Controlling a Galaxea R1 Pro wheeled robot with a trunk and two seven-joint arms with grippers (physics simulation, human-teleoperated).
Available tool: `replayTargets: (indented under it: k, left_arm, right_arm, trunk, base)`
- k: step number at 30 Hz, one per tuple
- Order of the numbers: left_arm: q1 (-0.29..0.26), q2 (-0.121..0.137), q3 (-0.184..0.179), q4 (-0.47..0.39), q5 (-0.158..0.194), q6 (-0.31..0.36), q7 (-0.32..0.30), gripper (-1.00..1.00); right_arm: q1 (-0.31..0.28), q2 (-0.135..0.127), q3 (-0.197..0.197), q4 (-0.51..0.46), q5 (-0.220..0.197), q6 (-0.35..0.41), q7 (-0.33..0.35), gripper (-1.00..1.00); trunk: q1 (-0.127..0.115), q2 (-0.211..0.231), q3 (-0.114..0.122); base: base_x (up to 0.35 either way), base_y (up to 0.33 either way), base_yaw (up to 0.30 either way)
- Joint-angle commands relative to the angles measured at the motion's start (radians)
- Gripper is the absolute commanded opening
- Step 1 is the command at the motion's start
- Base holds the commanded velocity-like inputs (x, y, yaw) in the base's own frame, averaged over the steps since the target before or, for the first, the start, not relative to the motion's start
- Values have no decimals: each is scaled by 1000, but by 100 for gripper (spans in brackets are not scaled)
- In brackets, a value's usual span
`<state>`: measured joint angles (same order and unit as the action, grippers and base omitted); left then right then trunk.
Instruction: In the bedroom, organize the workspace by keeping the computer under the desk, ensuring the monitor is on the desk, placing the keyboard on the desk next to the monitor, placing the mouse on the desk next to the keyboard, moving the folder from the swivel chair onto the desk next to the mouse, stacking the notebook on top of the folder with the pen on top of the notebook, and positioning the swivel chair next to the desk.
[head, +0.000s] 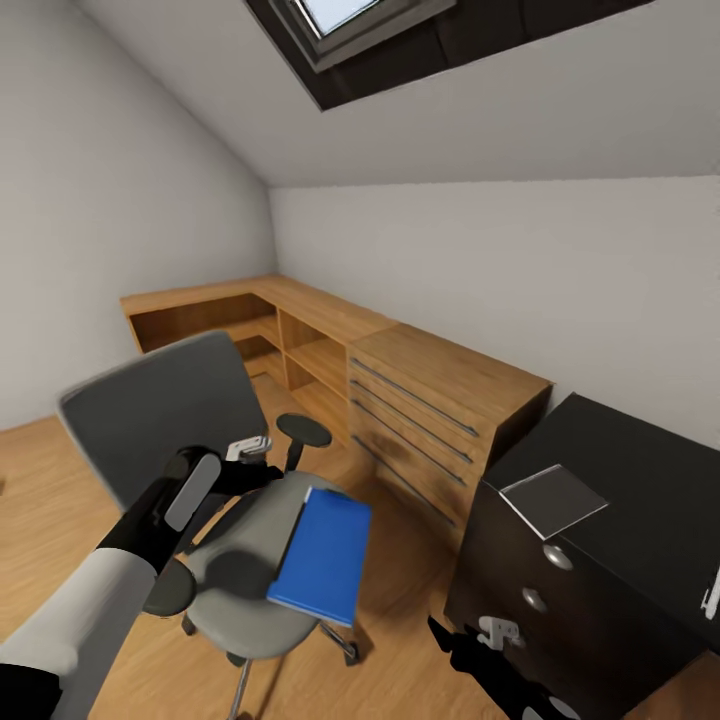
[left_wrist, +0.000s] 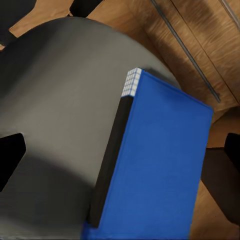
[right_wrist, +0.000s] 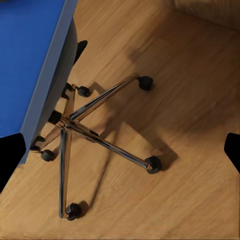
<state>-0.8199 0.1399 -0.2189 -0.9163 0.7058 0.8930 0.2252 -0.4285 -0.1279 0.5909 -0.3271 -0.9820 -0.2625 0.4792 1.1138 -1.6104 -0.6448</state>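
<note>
Folder (head: 322, 556) flat on swivel chair (head: 250, 590) seat, overhanging near edge; likely light, stiff, slick. Pinch that free edge. Left hand (head: 247, 449) spread above seat; right hand (head: 497, 632) low, state unclear.

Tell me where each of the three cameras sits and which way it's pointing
Head view: up on the robot's head, facing forward and down at the swivel chair, folder and desk; both arms show.
Left wrist view: above the seat, looking down on the folder; dark fingers at the edges.
Right wrist view: low beside the chair, facing its chrome base and floor.
All share the blue folder.
</note>
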Motion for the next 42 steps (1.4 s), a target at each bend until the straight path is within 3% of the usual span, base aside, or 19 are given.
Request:
replayTargets:
  k: [1,8,17,25,42]
  left_arm:
    - [-1,1,-4,-1,11,2,10,100]
    - [-1,2,-2,-1,12,5,7,100]
    - [-1,5,-2,-1,12,7,8,100]
    - [-1,4,-2,-1,12,6,8,100]
    - [-1,17,3,-10,9,6,6,100]
  right_arm:
    - [-1,0,8,2,-11,-4,2,100]
    - [-1,5,13,2,-10,-4,1,100]
    - [-1,35,8,5,-10,-17,-5,100]
    - [-1,38,7,5,-9,-23,-4,100]
    - [-1,35,6,5,-10,-26,-3,100]
  trunk:
    - [-1,-1,-1]
    - [-1,-1,-1]
    - [-1,-1,-5]
    - [-1,-1,-9]
    - [-1,-1,-9]
  base:
    - [-313,0,0]
    - [-179,0,11]
    - [-21,0,189]
    - [-2,0,157]
    - [0,0,11]
